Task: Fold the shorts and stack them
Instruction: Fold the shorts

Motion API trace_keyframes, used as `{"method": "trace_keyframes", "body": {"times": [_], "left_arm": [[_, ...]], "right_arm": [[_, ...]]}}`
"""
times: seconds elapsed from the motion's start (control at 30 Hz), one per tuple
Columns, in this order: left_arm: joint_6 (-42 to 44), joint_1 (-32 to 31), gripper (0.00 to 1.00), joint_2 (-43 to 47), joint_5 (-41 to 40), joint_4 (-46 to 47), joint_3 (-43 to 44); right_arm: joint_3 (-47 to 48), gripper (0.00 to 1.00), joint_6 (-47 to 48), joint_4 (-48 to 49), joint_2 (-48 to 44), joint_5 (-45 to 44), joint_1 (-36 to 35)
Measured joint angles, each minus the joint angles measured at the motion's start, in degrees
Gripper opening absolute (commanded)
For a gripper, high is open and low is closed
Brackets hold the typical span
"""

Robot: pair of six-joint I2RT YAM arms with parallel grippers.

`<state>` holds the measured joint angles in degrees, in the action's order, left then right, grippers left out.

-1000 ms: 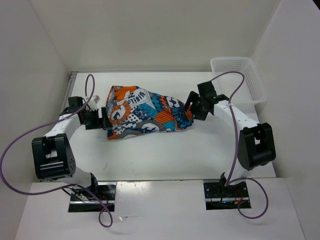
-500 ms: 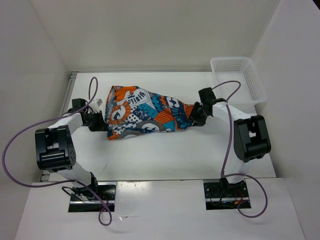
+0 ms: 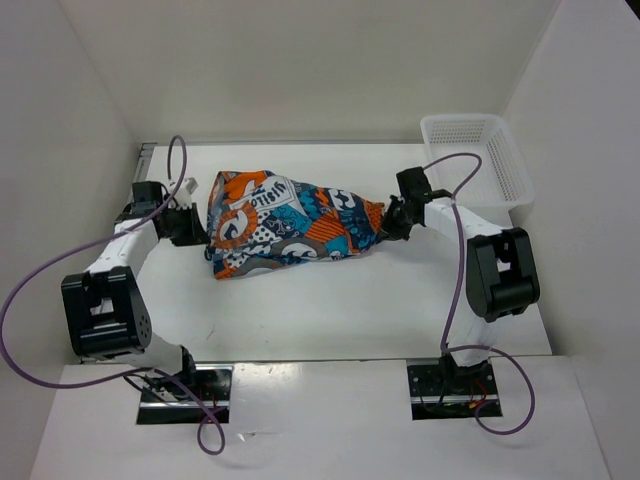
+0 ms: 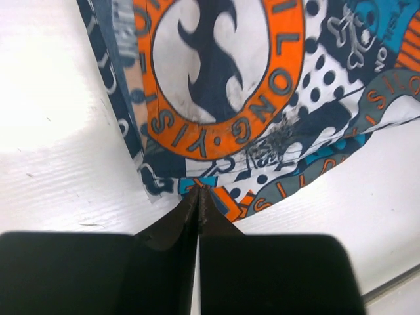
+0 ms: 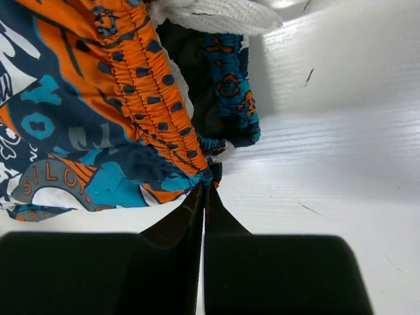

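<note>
The shorts (image 3: 290, 225) lie spread on the white table (image 3: 330, 300), between the two arms. The left gripper (image 4: 198, 197) is closed tightly on their left edge. The right gripper (image 5: 205, 191) pinches the orange elastic band. A white basket (image 3: 478, 160) stands at the far right, apart from them.

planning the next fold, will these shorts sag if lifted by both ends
Probably sag: the shorts look thin and creased, bunched between the left hand and right hand. So likely light too. The gathered waistband in the right hand probably grips well.
</note>
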<state>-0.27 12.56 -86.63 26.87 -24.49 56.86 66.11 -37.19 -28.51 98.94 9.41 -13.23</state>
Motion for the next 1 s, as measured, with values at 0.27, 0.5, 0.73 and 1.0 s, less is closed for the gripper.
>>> {"method": "trace_keyframes", "body": {"times": [0.27, 0.5, 0.73, 1.0], "left_arm": [[0.0, 0.0, 0.83, -1.8, -0.3, 1.7, -1.4], [-0.2, 0.0, 0.63, -8.3, -0.7, 3.4, -3.3], [-0.1, 0.0, 0.0, -9.7, 1.0, 4.8, -3.2], [0.0, 0.0, 0.0, -6.9, 3.0, -2.2, 4.0]], "right_arm": [[1.1, 0.0, 0.0, -0.3, -0.1, -1.1, 0.0], [1.1, 0.01, 0.0, -0.3, -0.1, -1.1, 0.0], [1.1, 0.01, 0.0, -0.3, -0.1, -1.1, 0.0], [4.3, 0.0, 0.0, -2.0, -0.1, -1.3, 0.2]]}}
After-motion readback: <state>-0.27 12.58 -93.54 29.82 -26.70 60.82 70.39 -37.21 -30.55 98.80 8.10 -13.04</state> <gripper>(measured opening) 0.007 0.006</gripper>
